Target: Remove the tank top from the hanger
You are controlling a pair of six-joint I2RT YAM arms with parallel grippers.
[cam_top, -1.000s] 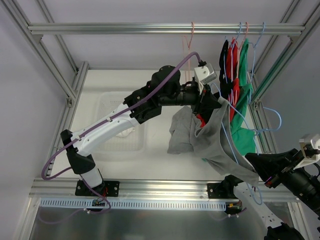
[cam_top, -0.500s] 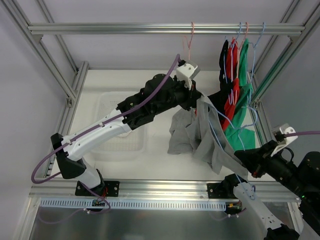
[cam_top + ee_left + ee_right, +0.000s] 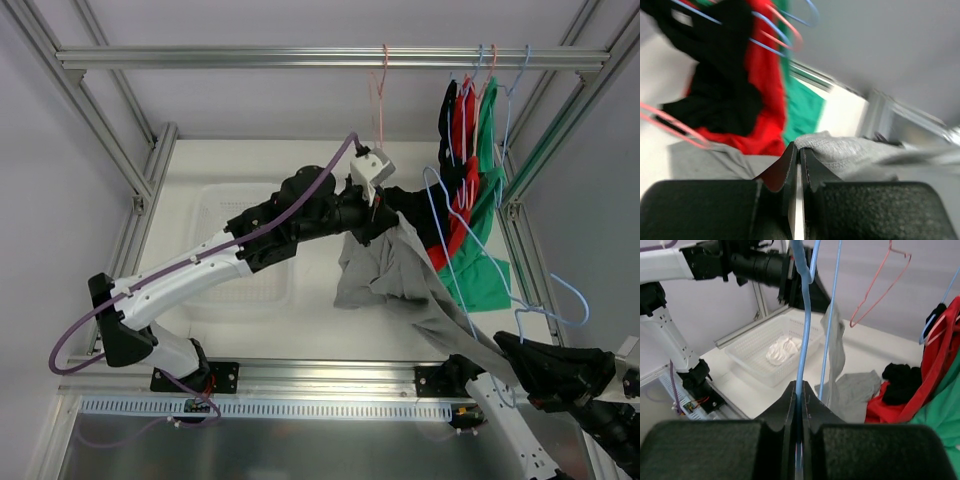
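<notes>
Two arms (image 3: 200, 265) apart: tank top (image 3: 435, 295), hanger (image 3: 801, 330)

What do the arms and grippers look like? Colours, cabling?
Left arm: white lower links, black upper links, a purple cable looped base to white wrist camera block. Right arm: black, white lower link. Left gripper and right gripper: matte black, grainy fingers.

Matt grey cloth tank top (image 3: 420, 290); smooth blue wire hanger (image 3: 802, 330); white plastic mesh basket (image 3: 752, 347); brushed metal frame (image 3: 250, 57).
</notes>
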